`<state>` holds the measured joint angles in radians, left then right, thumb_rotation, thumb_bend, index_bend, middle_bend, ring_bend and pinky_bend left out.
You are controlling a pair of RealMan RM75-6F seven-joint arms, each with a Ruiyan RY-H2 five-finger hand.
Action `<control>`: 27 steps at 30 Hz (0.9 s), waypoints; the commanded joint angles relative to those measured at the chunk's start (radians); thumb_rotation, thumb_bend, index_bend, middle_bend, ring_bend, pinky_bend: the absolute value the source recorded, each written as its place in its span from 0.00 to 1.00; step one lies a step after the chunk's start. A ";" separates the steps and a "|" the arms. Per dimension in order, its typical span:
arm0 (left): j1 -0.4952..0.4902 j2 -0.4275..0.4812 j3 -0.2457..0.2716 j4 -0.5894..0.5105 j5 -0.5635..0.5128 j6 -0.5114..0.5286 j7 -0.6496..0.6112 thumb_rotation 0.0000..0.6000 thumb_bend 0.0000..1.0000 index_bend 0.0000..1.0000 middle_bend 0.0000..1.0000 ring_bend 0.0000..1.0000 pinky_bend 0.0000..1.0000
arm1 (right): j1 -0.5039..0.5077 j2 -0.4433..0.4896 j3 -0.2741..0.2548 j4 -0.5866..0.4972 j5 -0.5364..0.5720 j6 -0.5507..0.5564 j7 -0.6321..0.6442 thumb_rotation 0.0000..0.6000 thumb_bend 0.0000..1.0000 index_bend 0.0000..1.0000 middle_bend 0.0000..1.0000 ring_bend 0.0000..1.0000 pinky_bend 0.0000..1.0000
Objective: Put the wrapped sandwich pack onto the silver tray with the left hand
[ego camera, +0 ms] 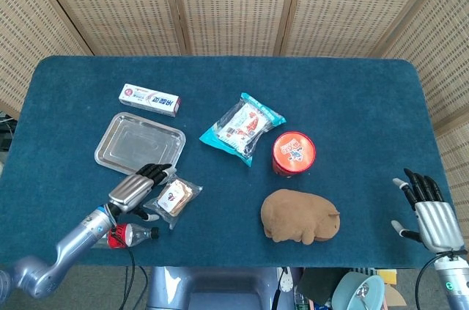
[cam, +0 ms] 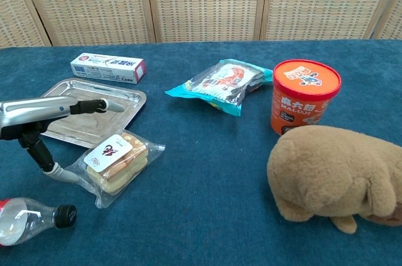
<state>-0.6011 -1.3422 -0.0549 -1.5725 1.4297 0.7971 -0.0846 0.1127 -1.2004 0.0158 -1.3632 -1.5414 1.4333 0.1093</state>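
Note:
The wrapped sandwich pack (ego camera: 174, 197) (cam: 115, 161) lies in clear plastic on the blue table, just below the silver tray's (ego camera: 139, 146) (cam: 64, 110) near right corner. My left hand (ego camera: 137, 189) (cam: 39, 120) hovers open right beside the pack's left side, fingers stretched over it and thumb low by its edge; no grip shows. My right hand (ego camera: 426, 209) is open at the table's right front edge, far from everything, and shows only in the head view.
A plastic bottle (ego camera: 126, 235) (cam: 30, 219) lies under my left forearm. Toothpaste box (ego camera: 150, 99) behind the tray, blue snack bag (ego camera: 242, 127), orange cup (ego camera: 293, 153) and brown plush toy (ego camera: 300, 216) stand toward the middle and right.

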 commanded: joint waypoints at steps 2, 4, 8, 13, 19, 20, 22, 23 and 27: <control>-0.033 -0.035 -0.002 0.049 -0.005 -0.036 -0.044 1.00 0.15 0.00 0.00 0.00 0.00 | -0.002 -0.003 -0.003 0.002 -0.003 0.000 -0.002 1.00 0.22 0.13 0.00 0.00 0.00; -0.041 -0.045 -0.001 0.065 -0.003 -0.045 -0.058 1.00 0.15 0.00 0.00 0.00 0.00 | -0.002 -0.004 -0.004 0.002 -0.005 0.001 -0.003 1.00 0.22 0.13 0.00 0.00 0.00; -0.056 -0.064 0.001 0.095 -0.001 -0.058 -0.081 1.00 0.16 0.01 0.00 0.00 0.00 | -0.003 -0.004 -0.005 0.000 -0.010 0.006 -0.008 1.00 0.22 0.13 0.00 0.00 0.00; -0.067 -0.093 0.000 0.137 0.011 -0.045 -0.110 1.00 0.21 0.09 0.01 0.00 0.11 | -0.006 -0.004 -0.008 -0.004 -0.016 0.010 -0.016 1.00 0.22 0.13 0.00 0.00 0.00; -0.074 -0.112 0.003 0.164 0.010 -0.032 -0.130 1.00 0.28 0.23 0.14 0.02 0.26 | -0.006 -0.006 -0.008 -0.007 -0.022 0.014 -0.023 1.00 0.22 0.13 0.00 0.00 0.00; -0.074 -0.115 0.004 0.168 0.012 -0.026 -0.134 1.00 0.29 0.26 0.16 0.04 0.28 | -0.007 -0.005 -0.009 -0.009 -0.024 0.016 -0.027 1.00 0.22 0.13 0.00 0.00 0.00; -0.072 -0.119 0.006 0.173 0.017 -0.012 -0.136 1.00 0.30 0.28 0.19 0.06 0.30 | -0.007 -0.004 -0.009 -0.013 -0.025 0.017 -0.031 1.00 0.22 0.13 0.00 0.00 0.00; -0.070 -0.119 0.007 0.172 0.021 -0.002 -0.137 1.00 0.30 0.29 0.19 0.07 0.30 | -0.008 -0.004 -0.009 -0.014 -0.025 0.018 -0.034 1.00 0.22 0.13 0.00 0.00 0.00; -0.066 -0.107 0.010 0.158 0.032 0.026 -0.134 1.00 0.30 0.30 0.20 0.08 0.31 | -0.012 -0.005 -0.011 -0.014 -0.026 0.022 -0.033 1.00 0.22 0.13 0.00 0.00 0.00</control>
<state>-0.6686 -1.4525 -0.0461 -1.4111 1.4587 0.8186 -0.2198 0.1013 -1.2057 0.0056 -1.3776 -1.5672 1.4551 0.0763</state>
